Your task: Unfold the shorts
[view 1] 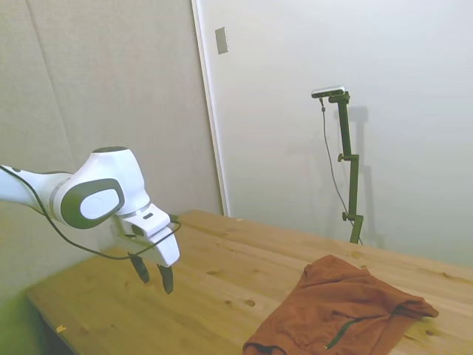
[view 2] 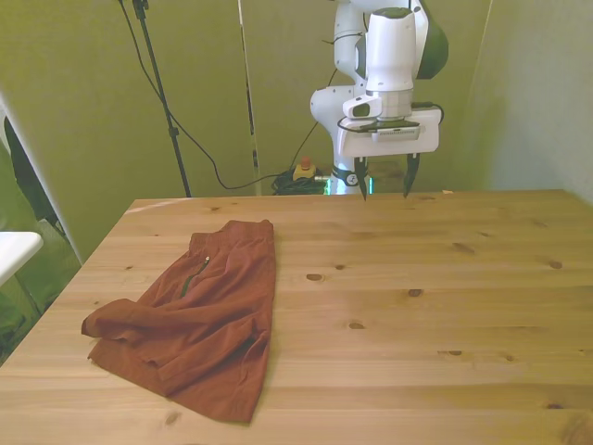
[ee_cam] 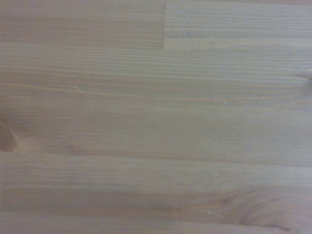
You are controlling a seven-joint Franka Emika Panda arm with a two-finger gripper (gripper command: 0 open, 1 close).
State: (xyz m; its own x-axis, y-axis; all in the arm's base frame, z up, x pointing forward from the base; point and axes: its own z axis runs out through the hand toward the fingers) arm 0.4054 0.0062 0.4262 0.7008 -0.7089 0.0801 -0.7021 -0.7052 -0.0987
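The shorts (view 2: 204, 320) lie folded on the wooden table (view 2: 417, 278), toward the front view's left. They are rust-orange with a dark zip line near the waistband. In the side view the shorts (view 1: 340, 310) sit at the lower right. My gripper (view 2: 384, 188) hovers above the table's far edge, well away from the shorts, and it is open with nothing between its dark fingers. In the side view the gripper (view 1: 152, 274) hangs a little above the wood at the left. The wrist view holds only bare table planks (ee_cam: 156, 117).
A white surface edge (view 2: 14, 250) sits beyond the table at the front view's left. Cables and a small red-topped device (view 2: 304, 170) lie on the floor behind the table. Walls stand close behind the table.
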